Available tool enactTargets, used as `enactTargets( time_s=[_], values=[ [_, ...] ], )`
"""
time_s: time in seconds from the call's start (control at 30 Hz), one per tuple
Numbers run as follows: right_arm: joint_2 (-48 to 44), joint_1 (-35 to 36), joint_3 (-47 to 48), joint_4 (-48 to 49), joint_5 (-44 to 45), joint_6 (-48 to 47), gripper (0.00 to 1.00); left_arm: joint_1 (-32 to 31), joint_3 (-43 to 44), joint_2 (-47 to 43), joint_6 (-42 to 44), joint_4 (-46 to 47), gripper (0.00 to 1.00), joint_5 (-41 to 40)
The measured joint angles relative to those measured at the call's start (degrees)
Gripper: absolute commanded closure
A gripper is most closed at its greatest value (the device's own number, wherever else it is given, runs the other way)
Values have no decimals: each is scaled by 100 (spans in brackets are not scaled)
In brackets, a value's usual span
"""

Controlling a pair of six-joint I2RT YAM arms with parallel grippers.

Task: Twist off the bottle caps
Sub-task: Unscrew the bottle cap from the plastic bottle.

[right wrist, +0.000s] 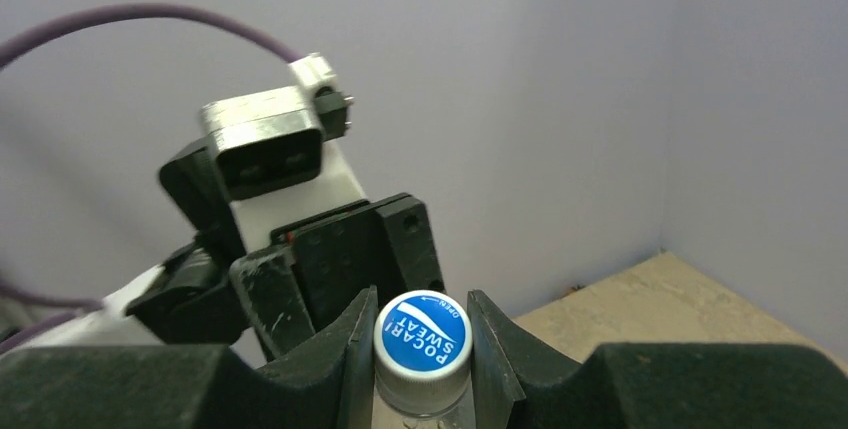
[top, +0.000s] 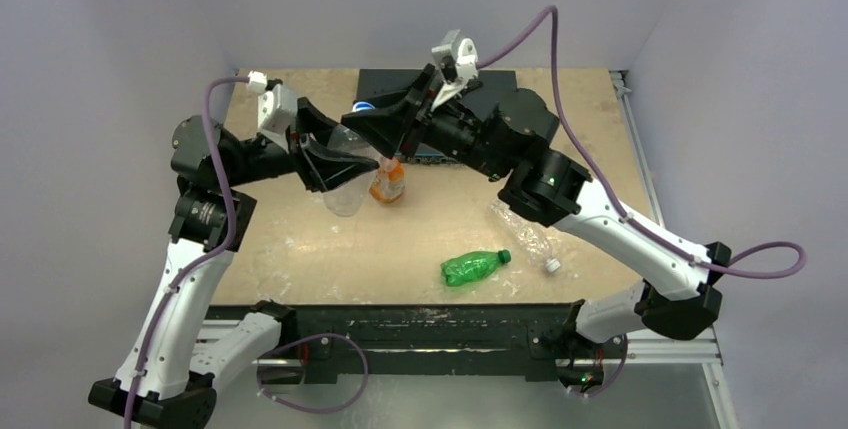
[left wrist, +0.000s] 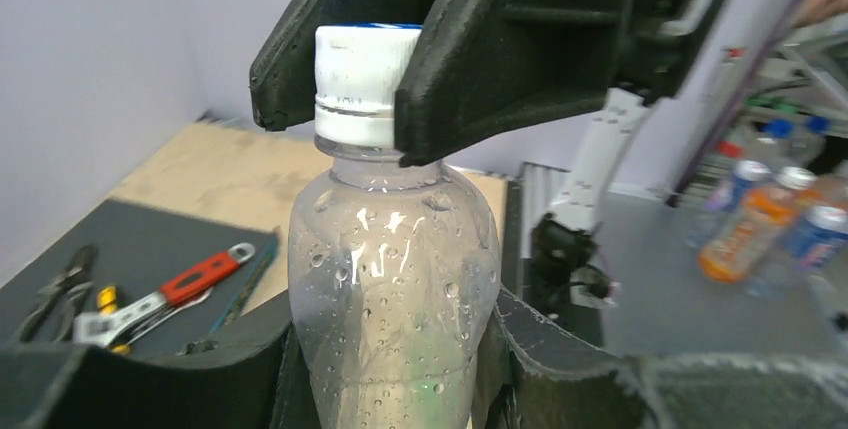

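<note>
I hold a clear bottle (left wrist: 395, 279), wet with droplets, upright above the table; my left gripper (left wrist: 395, 349) is shut on its body. Its white cap (left wrist: 360, 84) has a blue top face (right wrist: 423, 337), and my right gripper (right wrist: 423, 344) is shut on it from the side, one finger (left wrist: 480, 59) on each side. From overhead both grippers meet over the table's middle at the clear bottle (top: 345, 194). A squat orange-labelled bottle (top: 387, 184) stands just beside it. A green bottle (top: 475, 267) and a crinkled clear bottle (top: 525, 234) with a white cap (top: 552, 266) lie nearer the front.
A dark mat (top: 440, 84) at the back of the table carries a red-handled wrench (left wrist: 190, 279) and other metal tools. Several more bottles (left wrist: 760, 229) stand on a grey surface beyond the table's edge. Walls close in the back and both sides.
</note>
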Motion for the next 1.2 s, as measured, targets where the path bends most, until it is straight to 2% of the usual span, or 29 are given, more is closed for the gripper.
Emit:
enactTargets(
  time_s=[0.17,0.27,0.47,0.63,0.67,0.7,0.73,0.77,0.8,0.9,1.07,1.2],
  values=[
    [-376,-76,-450,879,-1357,-13,100,-66,-85,122,-1943,1788,98,1069],
    [-398,-114,-590,1451,-2127,50,100,-98,-87,142,-2704,2474,98,1414],
    [-149,-350,-479,2280,-3821,380,100,-195,39,136,-3329,2973,98,1871],
    [31,-566,-280,2413,-4656,538,100,-208,59,138,-3432,2981,99,2024],
    [31,-581,-280,2417,-4728,544,96,-212,59,146,-3438,2975,99,2033],
    [31,-640,-280,2422,-4780,546,71,-219,59,151,-3438,2975,99,2041],
    [31,-671,-280,2409,-4789,546,55,-223,59,164,-3436,2973,100,2039],
    [31,-699,-280,2354,-4756,540,38,-223,59,173,-3427,2955,100,2039],
    [22,-715,-280,2271,-4634,529,26,-223,59,188,-3390,2887,100,2009],
    [-111,-710,-289,1969,-3873,455,17,-155,120,199,-2975,2374,100,1609],
    [-514,-330,-254,1606,-1687,332,18,-122,391,146,-1554,872,99,691],
    [-262,155,498,957,-254,105,26,-122,424,52,-643,107,99,-7]
  ],
)
